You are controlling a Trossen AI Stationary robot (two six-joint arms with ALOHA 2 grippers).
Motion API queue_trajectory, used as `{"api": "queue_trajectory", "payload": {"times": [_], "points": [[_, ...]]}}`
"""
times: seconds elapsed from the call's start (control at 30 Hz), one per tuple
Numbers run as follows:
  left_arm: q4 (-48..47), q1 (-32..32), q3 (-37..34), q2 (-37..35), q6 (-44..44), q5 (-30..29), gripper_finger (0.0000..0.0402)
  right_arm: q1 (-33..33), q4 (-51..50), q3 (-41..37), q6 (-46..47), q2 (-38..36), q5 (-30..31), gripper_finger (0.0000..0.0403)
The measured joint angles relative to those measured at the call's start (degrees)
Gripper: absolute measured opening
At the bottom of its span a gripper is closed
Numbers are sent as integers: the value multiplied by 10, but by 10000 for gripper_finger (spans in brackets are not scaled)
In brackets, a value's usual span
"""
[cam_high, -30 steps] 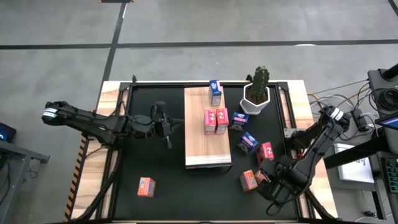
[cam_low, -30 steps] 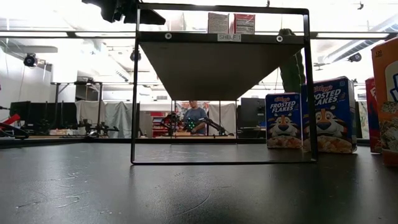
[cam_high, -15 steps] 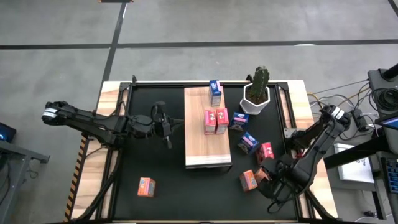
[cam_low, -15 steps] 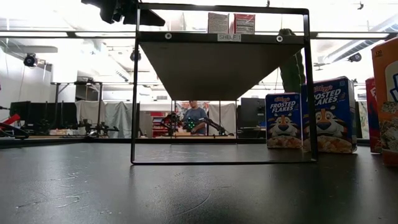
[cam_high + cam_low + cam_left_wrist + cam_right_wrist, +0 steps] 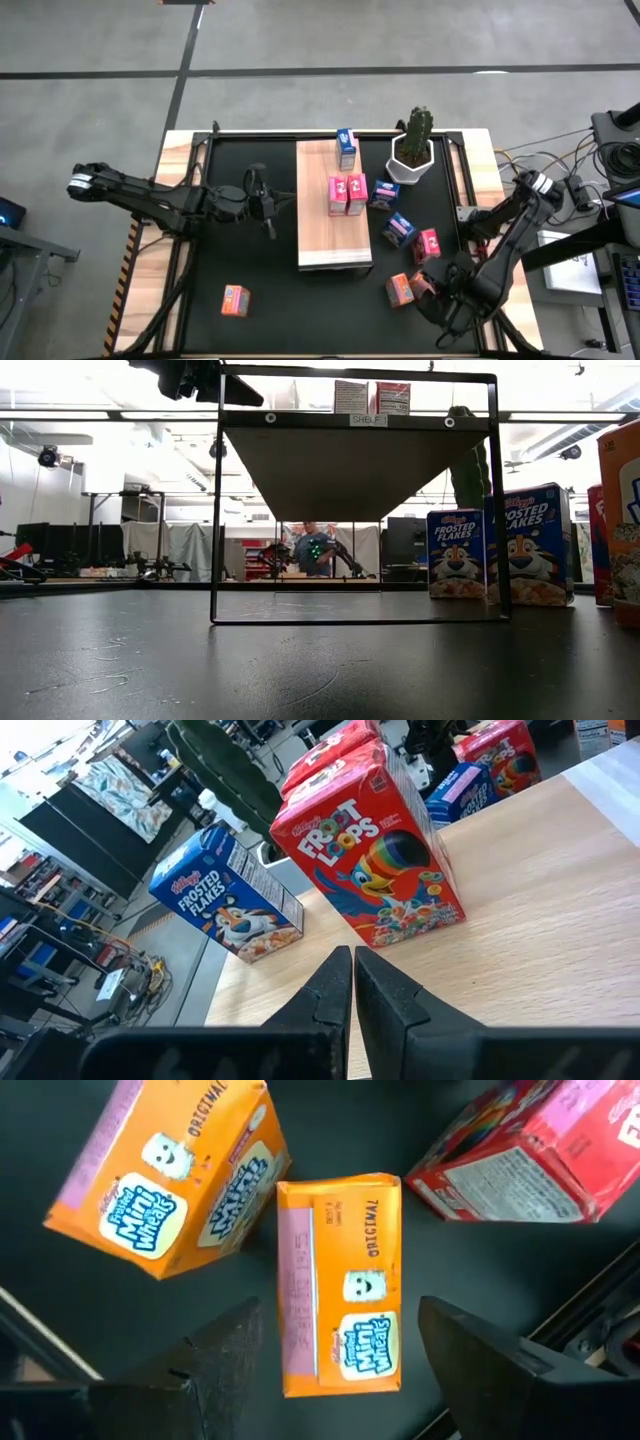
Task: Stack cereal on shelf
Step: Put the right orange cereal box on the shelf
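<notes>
The light wood shelf (image 5: 335, 238) stands mid-table on a black frame. On it stand a blue cereal box (image 5: 347, 148) and two pink-red boxes (image 5: 347, 193). My left gripper (image 5: 268, 203) is shut and empty at the shelf's left edge; its fingertips (image 5: 352, 982) point at the pink-red boxes (image 5: 385, 855). My right gripper (image 5: 428, 285) is open at the near right. Its fingers stand on either side of an orange box (image 5: 340, 1295) standing upright on the black mat, apart from it. A second orange box (image 5: 165, 1180) lies just beyond.
Two blue boxes (image 5: 399, 228) and a pink-red box (image 5: 427, 243) stand on the mat right of the shelf. A lone orange box (image 5: 234, 299) sits near left. A white-potted cactus (image 5: 413, 148) stands far right. A person shows in the room behind (image 5: 312, 550).
My right arm has shifted a little toward the table's near edge, its gripper staying over the orange boxes. The boxes and my left arm have kept still.
</notes>
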Motion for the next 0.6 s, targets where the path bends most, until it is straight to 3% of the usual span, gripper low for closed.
{"api": "queue_trajectory", "payload": {"times": [0.33, 0.6], "points": [[0, 0, 0, 0, 0, 0, 0, 0, -2, -10, -1, 29, 15, 253], [1, 0, 0, 0, 0, 0, 0, 0, 0, -10, 0, 36, 12, 211]]}}
